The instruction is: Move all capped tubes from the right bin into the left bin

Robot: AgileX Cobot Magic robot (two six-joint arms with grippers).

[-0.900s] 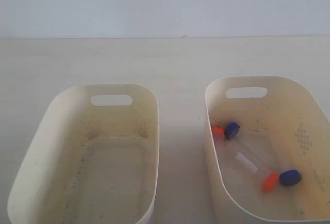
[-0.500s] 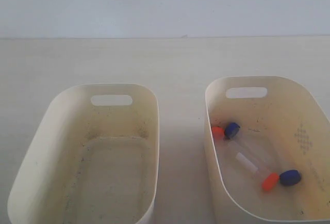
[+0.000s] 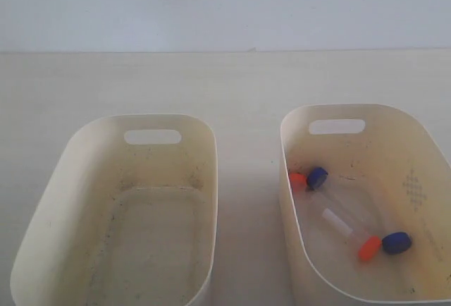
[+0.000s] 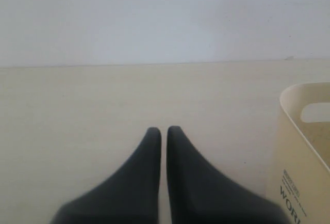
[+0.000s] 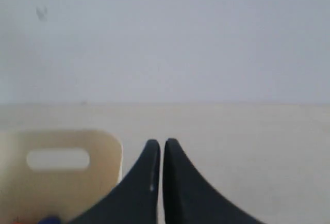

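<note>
So the left hand (image 4: 163, 131) and right hand (image 5: 162, 143) are both pinched closed, empty. The small clear tubes with orange-red and dark blue screw caps (image 3: 368, 248) all lie inside the cream oval plastic tub with the dot diamond (image 3: 416, 190). The plain cream oval tub (image 3: 91, 151) sits left of it, same bench (image 3: 246, 87).

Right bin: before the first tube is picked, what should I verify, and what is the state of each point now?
1. Capped tubes all lie in the right bin, four caps visible: ok.
2. Left bin upright, no tubes inside: ok.
3. Left gripper open for grasping: not ok, shut, holding nothing.
4. Right gripper open: not ok, shut, holding nothing.
5. How the clear tube bodies overlap: cannot tell.
</note>
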